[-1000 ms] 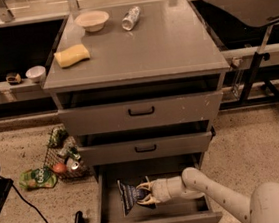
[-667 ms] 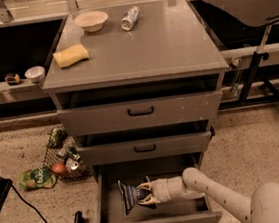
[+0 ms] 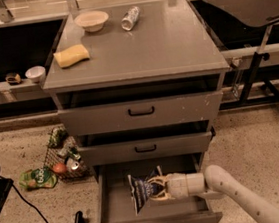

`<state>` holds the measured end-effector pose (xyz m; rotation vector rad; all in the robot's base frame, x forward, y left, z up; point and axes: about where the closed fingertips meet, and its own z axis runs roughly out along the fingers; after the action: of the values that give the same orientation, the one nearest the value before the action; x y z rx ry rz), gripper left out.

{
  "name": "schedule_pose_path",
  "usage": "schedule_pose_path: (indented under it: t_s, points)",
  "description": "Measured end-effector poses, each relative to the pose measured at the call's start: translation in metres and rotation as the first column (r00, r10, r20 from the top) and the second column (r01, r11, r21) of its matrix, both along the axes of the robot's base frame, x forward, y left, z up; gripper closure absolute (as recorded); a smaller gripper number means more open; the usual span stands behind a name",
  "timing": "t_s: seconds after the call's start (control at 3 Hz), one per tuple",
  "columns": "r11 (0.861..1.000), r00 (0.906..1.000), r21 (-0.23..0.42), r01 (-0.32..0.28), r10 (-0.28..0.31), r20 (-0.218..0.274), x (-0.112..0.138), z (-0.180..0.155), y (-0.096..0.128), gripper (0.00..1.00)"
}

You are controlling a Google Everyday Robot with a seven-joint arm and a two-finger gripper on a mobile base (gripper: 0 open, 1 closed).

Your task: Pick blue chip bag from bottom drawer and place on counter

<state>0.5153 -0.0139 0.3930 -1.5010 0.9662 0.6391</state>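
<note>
The bottom drawer (image 3: 119, 210) of the grey cabinet is pulled open. The blue chip bag (image 3: 139, 190) stands on edge inside it, left of centre. My gripper (image 3: 156, 188) reaches in from the right, with its pale arm coming up from the lower right. Its fingers (image 3: 160, 179) are closed on the bag's right side. The counter (image 3: 167, 47) is the flat grey top of the cabinet, well above the gripper.
On the counter are a bowl (image 3: 91, 20), a silver can (image 3: 130, 18) and a yellow sponge (image 3: 71, 56). The two upper drawers are slightly open. A wire basket (image 3: 64, 157) and a green bag (image 3: 36, 178) lie on the floor at left. A black table (image 3: 248, 3) stands at right.
The bag has risen and stands a little more upright in the gripper; the arm has moved up and a little sideways.
</note>
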Motion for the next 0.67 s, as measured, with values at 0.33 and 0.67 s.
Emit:
schedule_pose_path:
  t_s: [0.33,0.67]
  points:
    - [1.0,0.9917,0.007,-0.015,0.014,0.128,-0.0235,0.0664,-0.0255,1.0]
    - [1.0,0.9917,0.007,-0.015,0.014,0.128,-0.0235,0.0662,-0.0252,1.0]
